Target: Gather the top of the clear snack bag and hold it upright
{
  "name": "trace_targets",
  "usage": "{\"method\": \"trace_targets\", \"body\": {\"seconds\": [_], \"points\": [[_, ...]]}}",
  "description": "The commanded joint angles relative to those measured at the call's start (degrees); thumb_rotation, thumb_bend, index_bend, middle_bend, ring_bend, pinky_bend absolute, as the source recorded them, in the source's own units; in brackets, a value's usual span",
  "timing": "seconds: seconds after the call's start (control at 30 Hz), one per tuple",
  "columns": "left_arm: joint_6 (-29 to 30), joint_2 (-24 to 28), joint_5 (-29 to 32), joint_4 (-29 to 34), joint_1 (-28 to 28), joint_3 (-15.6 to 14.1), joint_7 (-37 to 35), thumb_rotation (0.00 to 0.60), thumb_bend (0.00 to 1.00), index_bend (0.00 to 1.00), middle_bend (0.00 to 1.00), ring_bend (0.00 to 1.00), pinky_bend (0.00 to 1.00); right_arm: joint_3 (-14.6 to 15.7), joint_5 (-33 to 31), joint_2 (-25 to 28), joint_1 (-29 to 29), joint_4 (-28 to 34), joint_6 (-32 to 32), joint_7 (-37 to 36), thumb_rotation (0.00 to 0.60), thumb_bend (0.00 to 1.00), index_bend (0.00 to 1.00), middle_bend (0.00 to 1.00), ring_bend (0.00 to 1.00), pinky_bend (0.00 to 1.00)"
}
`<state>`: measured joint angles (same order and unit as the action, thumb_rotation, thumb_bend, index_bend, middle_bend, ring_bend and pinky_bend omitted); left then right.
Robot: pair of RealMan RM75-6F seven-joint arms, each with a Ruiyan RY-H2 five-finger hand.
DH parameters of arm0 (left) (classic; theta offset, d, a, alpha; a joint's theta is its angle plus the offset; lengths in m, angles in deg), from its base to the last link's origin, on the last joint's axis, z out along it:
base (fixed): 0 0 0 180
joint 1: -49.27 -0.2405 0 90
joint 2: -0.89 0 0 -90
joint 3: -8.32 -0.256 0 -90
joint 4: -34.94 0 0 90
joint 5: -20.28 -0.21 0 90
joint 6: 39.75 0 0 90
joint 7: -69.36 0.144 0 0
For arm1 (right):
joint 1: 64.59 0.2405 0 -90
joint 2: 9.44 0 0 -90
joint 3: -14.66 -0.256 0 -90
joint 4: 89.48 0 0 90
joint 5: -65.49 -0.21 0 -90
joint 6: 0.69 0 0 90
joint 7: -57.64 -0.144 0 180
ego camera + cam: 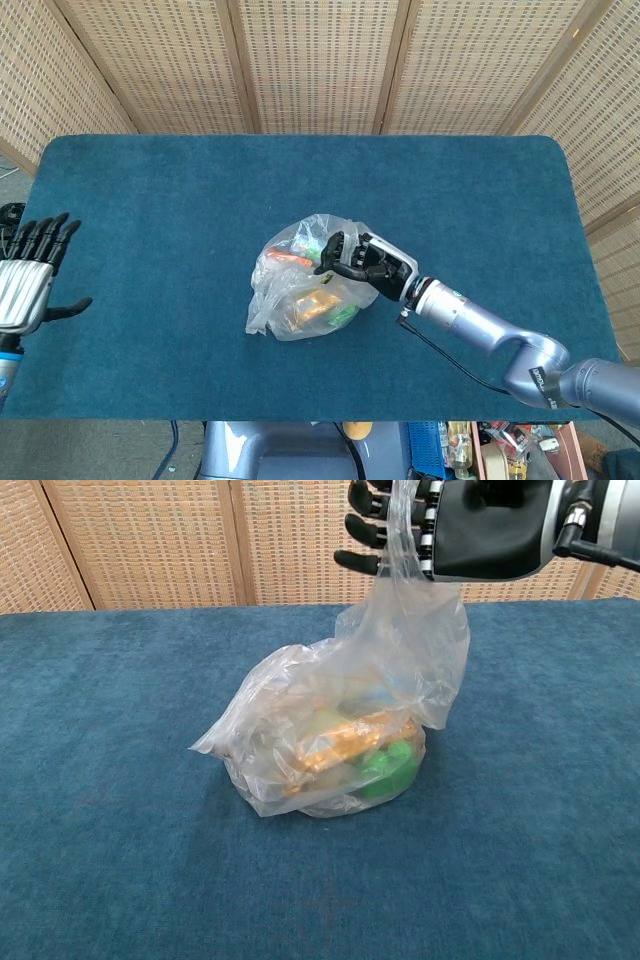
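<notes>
The clear snack bag (300, 290) (330, 740) sits mid-table with orange, yellow and green snacks inside. My right hand (362, 262) (450, 525) hovers above its right side and holds a strip of the bag's top film, pulling it upward. The left part of the bag's mouth sags outward, loose. My left hand (28, 285) shows at the far left edge of the head view, fingers spread, holding nothing, well away from the bag.
The blue felt table (150, 200) (100, 780) carries only the bag. Wicker screen panels (320, 60) stand behind the far edge. Cluttered bins (500, 440) lie on the floor beyond the near edge.
</notes>
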<state>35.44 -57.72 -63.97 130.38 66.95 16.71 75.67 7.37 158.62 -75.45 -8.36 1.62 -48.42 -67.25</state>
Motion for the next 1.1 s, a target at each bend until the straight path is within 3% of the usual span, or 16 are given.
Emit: {"method": "trace_targets", "body": {"seconds": [0.03, 0.2, 0.33, 0.8, 1.1], "points": [[-1.41, -6.38, -13.21, -13.24, 7.17, -1.9, -7.74, 0.6, 0.14, 0.0, 0.0, 0.0, 0.0, 0.19, 0.16, 0.52, 0.16, 0.27, -0.25, 0.07, 0.6, 0.36, 0.5, 0.53, 0.45, 0.36], [3.74, -14.22, -23.37, -26.6, 12.05, -3.03, -7.18, 0.6, 0.15, 0.01, 0.0, 0.0, 0.0, 0.59, 0.23, 1.33, 0.58, 0.38, -0.4, -0.09, 0.6, 0.36, 0.5, 0.53, 0.48, 0.43], [7.07, -18.74, -27.6, -33.28, 15.24, -3.49, -8.12, 0.6, 0.15, 0.02, 0.0, 0.0, 0.0, 0.89, -0.04, 1.34, 0.88, -0.04, -0.25, -0.38, 0.6, 0.36, 0.5, 0.53, 0.47, 0.45], [15.44, -31.66, -34.49, -50.22, 22.98, -6.16, -13.84, 0.6, 0.15, 0.08, 0.0, 0.0, 0.0, 1.03, -1.69, 1.52, 1.29, -1.04, 0.48, -0.12, 0.6, 0.37, 0.5, 0.53, 0.46, 0.45], [18.23, -40.02, -34.31, -61.8, 25.82, -8.36, -16.97, 0.6, 0.17, 0.1, 0.0, 0.0, 0.0, 1.05, -1.92, 2.54, 1.45, -0.89, 0.66, -0.39, 0.6, 0.37, 0.5, 0.53, 0.46, 0.45]]}}
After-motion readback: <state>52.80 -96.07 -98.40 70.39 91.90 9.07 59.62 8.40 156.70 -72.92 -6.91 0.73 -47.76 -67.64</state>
